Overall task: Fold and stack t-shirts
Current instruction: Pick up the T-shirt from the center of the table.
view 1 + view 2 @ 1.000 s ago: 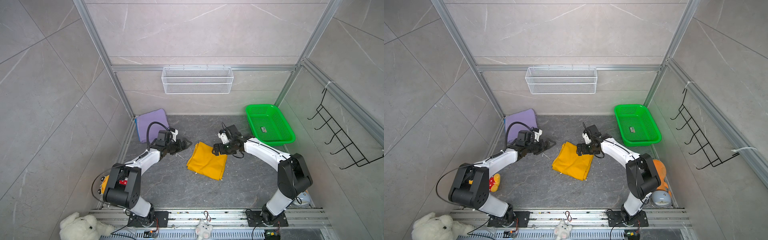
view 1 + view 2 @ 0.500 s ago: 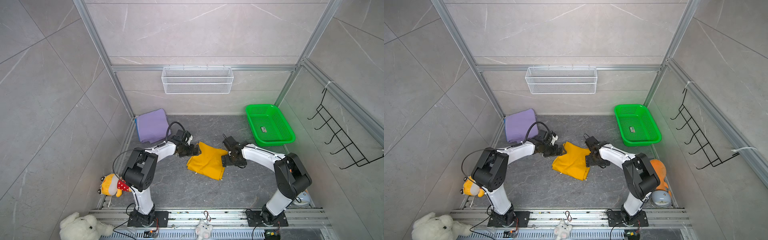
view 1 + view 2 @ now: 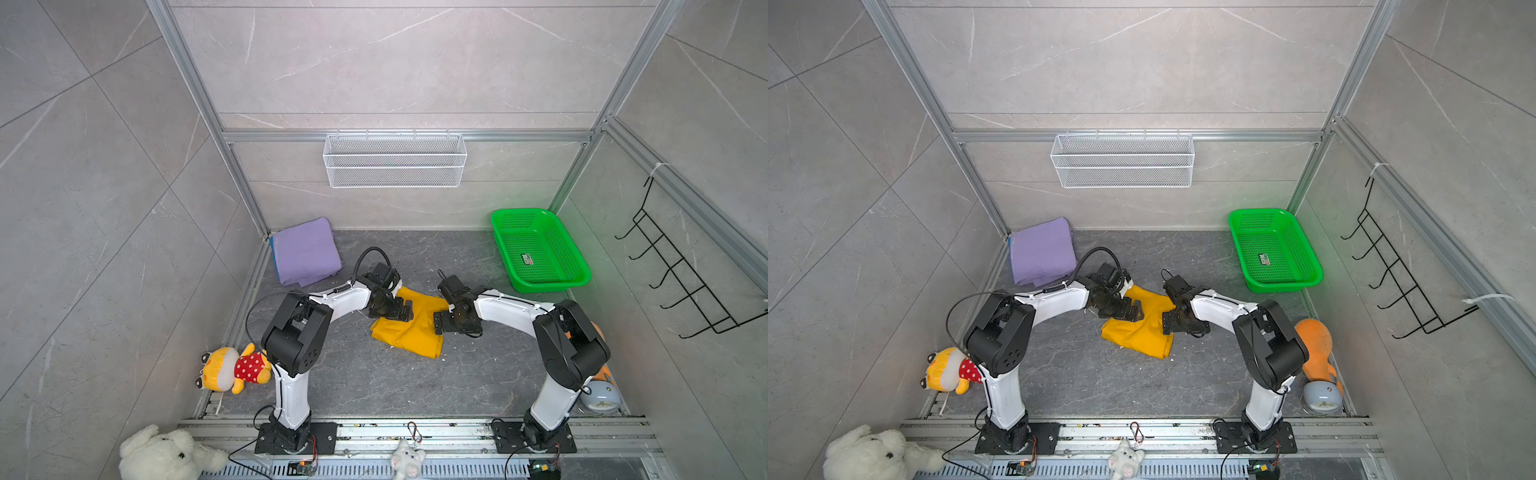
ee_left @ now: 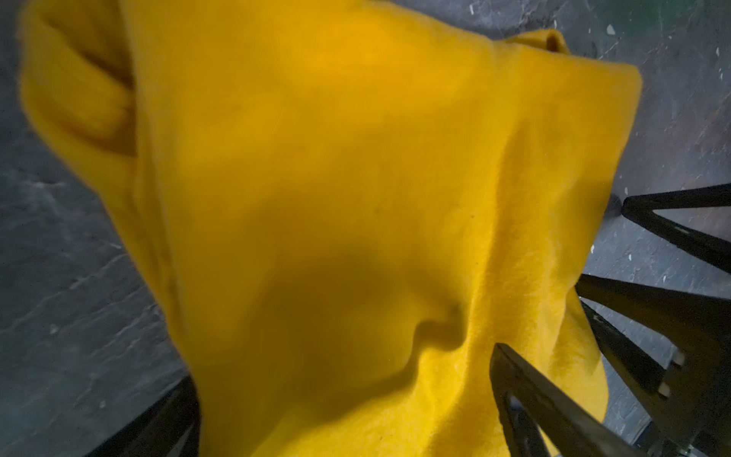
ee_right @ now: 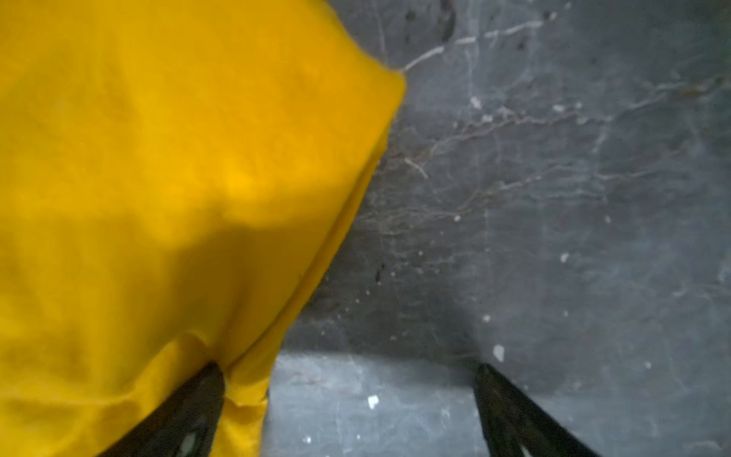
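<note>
While left fingers [image 4: 510,370] and right fingers [image 5: 190,403] stand apart at yellow t-shirt [image 3: 409,332], green basket [image 3: 552,286] holds small label [image 3: 527,259].

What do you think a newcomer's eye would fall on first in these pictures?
The mustard-yellow t-shirt lies partly folded in the middle of the dark table, the left tool and right tool open at its opposite edges. Next come the bright green basket at the far right corner and the folded lavender t-shirt at the far left.
</note>
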Tool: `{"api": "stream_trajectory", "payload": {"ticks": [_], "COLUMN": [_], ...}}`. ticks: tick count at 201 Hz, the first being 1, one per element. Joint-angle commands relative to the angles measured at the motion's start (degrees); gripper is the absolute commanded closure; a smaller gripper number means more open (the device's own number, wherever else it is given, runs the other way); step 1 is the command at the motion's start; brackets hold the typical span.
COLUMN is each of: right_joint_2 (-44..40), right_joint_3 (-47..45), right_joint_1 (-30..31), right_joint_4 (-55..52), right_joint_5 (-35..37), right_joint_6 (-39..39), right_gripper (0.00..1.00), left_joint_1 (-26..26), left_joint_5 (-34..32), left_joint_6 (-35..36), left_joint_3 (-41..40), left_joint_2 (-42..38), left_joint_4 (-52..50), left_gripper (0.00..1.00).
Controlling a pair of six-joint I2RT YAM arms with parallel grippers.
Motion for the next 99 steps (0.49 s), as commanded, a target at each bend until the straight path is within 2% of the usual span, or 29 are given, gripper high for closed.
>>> {"api": "stream_trajectory", "payload": {"ticks": [1,35,61,99], "right_joint_2": [4.5,5.5,6.5,6.9], "right_joint_3": [-1.4,-1.8,-2.7,-3.2], "right_joint_1": [1.1,1.5,1.7,1.8], "right_joint_4": [3.8,6.3,8.2,10.8], "right_joint_5": [-3.4,-5.4,-6.1,-8.1], "right_joint_6": [2.0,3.1,3.8,4.2], "right_gripper": [0.01,0.01,0.01,0.01], "left_joint_1": [-1.7,-3.3,-4.0,-5.8], "left_joint_5": [1.0,0.6,5.8,4.2], "left_joint_6": [-2.2,-6.0,-8.9,-10.1], "left_joint_3": [-1.4,-2.6,-5.2,-5.2], "left_joint_2": [1.4,1.8,1.3,2.2], "left_joint_4": [-0.9,0.9,6.1,5.5], "left_gripper": [0.0,0.0,0.0,0.0]}}
